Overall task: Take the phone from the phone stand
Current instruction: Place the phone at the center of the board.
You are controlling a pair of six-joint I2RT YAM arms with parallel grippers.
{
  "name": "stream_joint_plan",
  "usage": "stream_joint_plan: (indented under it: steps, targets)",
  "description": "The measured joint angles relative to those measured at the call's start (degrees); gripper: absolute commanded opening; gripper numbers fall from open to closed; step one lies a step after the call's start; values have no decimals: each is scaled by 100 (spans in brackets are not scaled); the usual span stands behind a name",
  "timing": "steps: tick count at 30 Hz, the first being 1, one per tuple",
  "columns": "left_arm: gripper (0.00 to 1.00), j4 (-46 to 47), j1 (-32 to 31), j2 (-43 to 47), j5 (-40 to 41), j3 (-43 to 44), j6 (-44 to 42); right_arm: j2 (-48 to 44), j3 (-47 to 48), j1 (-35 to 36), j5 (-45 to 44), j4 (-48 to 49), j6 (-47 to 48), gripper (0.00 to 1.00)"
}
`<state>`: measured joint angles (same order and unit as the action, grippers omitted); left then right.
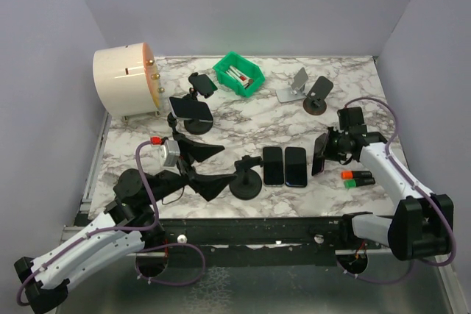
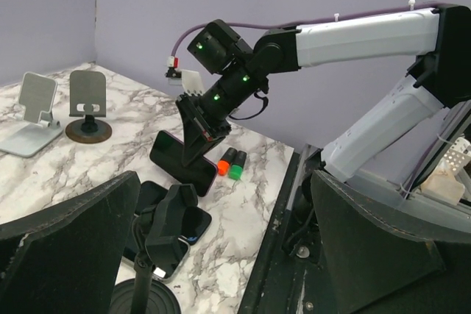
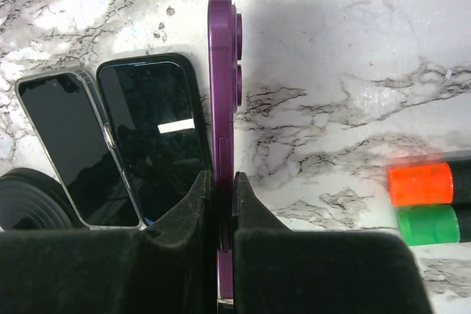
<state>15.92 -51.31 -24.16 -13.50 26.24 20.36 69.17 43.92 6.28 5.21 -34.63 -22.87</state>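
— What is serving as a container here?

— A green bin (image 1: 238,73) is sitting far beyond the left pincer (image 1: 210,168), holding a few small white and red pieces, too small to name. A cream drum (image 1: 125,82) is lying on its side further out to that pincer's left, and its inside is not showing.

— And the pincers?

— The left one is gaping wide, holding nothing. The right pincer (image 3: 222,182) is clamping narrowly on the purple phone (image 3: 221,86), which is standing on edge between its pads. Whether the phone's lower end is touching the table (image 1: 250,126) cannot be told.

— So the phone is off the stand?

— Yes. The black clamp stand (image 1: 246,179) is standing between the two pincers, its clamp gripping nothing.

— How is the count running?

— Two flat phones (image 1: 273,165) are lying side by side just to the left of the right pincer. Two markers (image 1: 357,177), one orange and one green, are lying just to its right. Two folding stands (image 1: 294,86) are sitting beyond it.

— Is there room to move?

— Bare marble is lying open beyond the right pincer, up to those stands. The table's right edge is running near, past the markers.
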Motion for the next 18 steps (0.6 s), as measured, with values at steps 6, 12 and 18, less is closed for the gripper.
stream_joint_plan:
  steps: [6,12,18]
  targets:
    - [99,31,149,-44,-179,0,61,205,212,0,7,-107,197,0]
    - [99,31,271,-129,-374,0,142,549,243,0,70,-151,372,0]
    - [99,81,409,-254,-566,2,234,542,243,35,72,-120,485,0]
